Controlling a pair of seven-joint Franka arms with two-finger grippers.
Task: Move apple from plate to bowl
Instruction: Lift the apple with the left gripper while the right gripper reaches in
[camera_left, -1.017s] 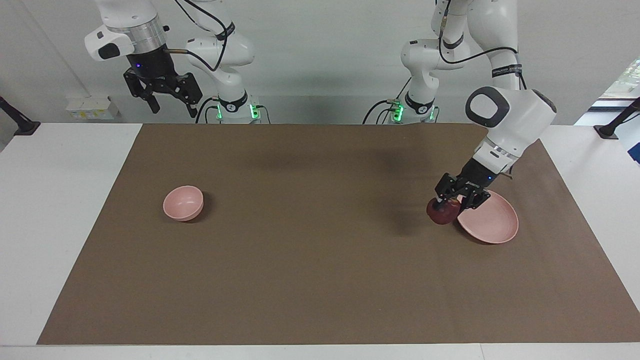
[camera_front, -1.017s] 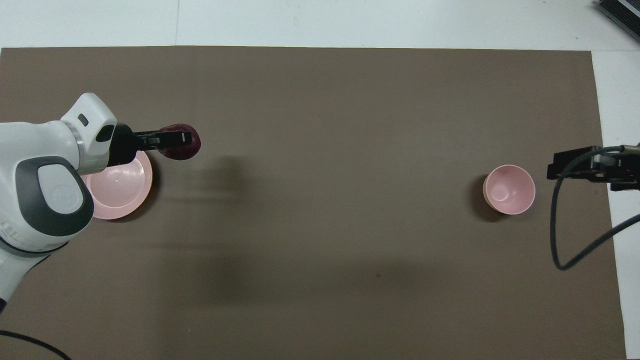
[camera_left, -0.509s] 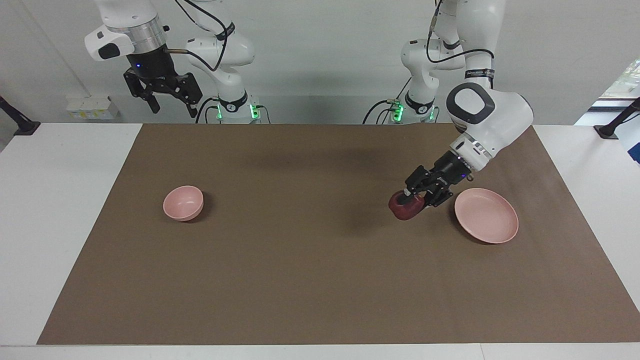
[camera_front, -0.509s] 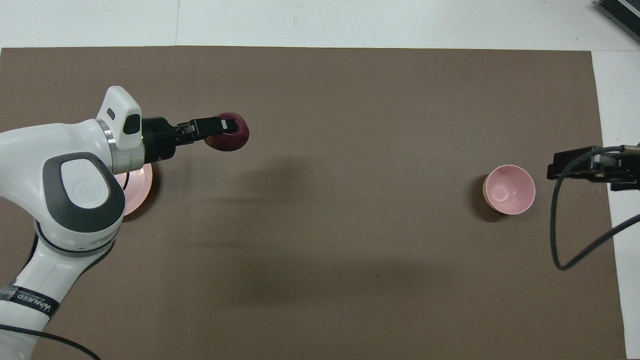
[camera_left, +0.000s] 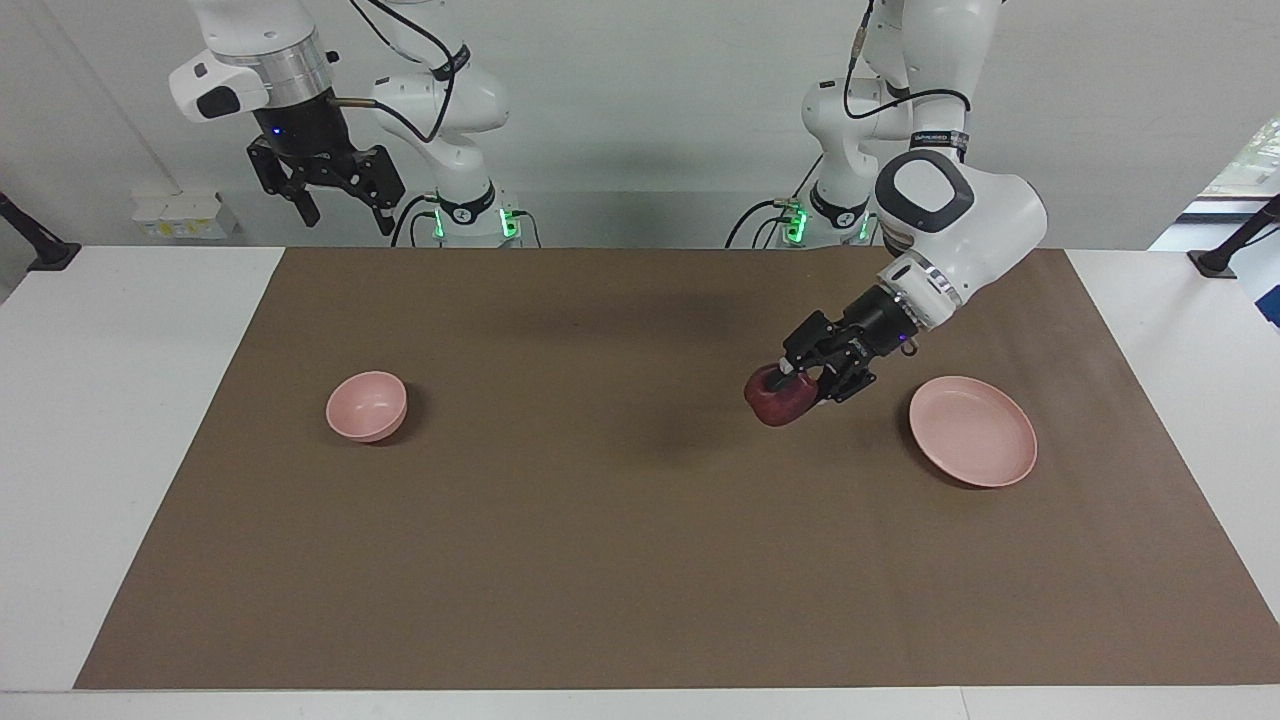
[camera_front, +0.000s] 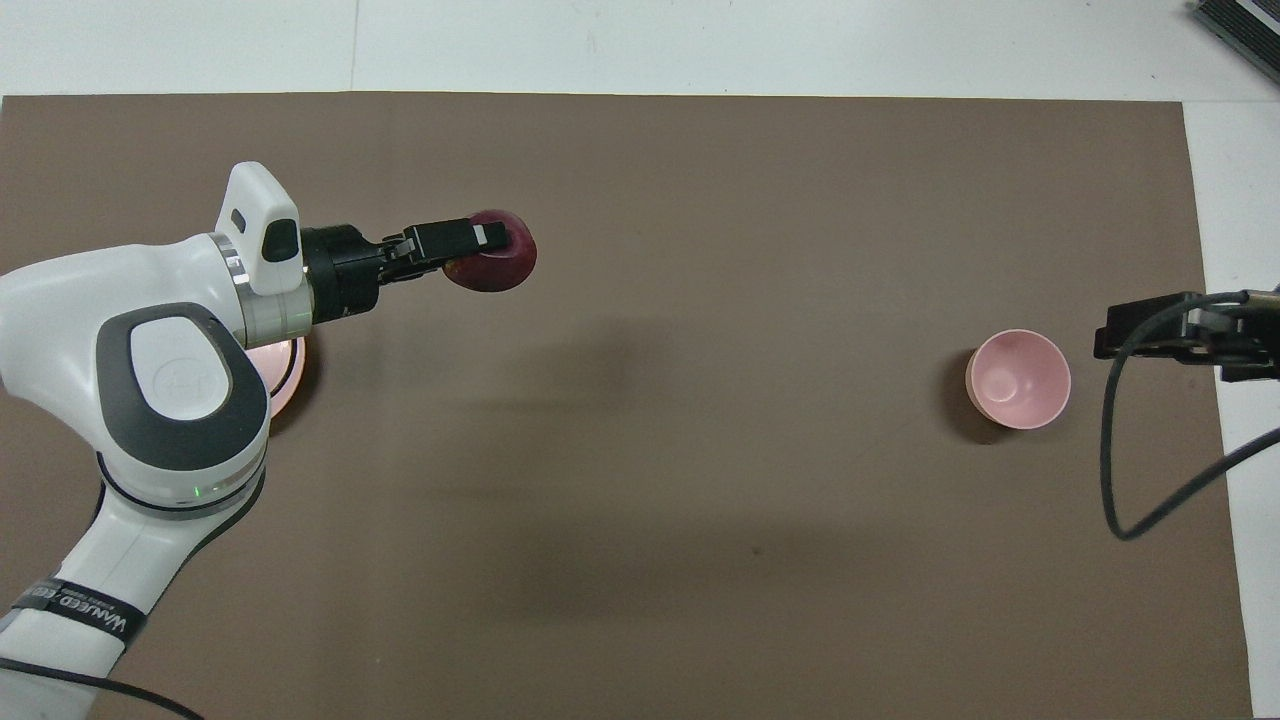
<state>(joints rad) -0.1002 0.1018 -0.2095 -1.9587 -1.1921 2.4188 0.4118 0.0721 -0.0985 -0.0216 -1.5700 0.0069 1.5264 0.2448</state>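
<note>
My left gripper (camera_left: 787, 381) (camera_front: 487, 240) is shut on the dark red apple (camera_left: 776, 402) (camera_front: 497, 270) and holds it in the air over the brown mat, between the plate and the table's middle. The pale pink plate (camera_left: 972, 431) (camera_front: 285, 366) lies at the left arm's end of the table with nothing on it; my left arm hides most of it in the overhead view. The small pink bowl (camera_left: 367, 405) (camera_front: 1017, 379) stands at the right arm's end. My right gripper (camera_left: 345, 215) hangs open, high over the right arm's end of the table, waiting.
A brown mat (camera_left: 640, 560) (camera_front: 700, 560) covers most of the white table (camera_left: 130, 400). A black cable (camera_front: 1130, 480) loops down from the right arm beside the bowl in the overhead view.
My left gripper has carried the apple off the plate's edge and toward the table's middle, rising a little. The right arm has not moved.
</note>
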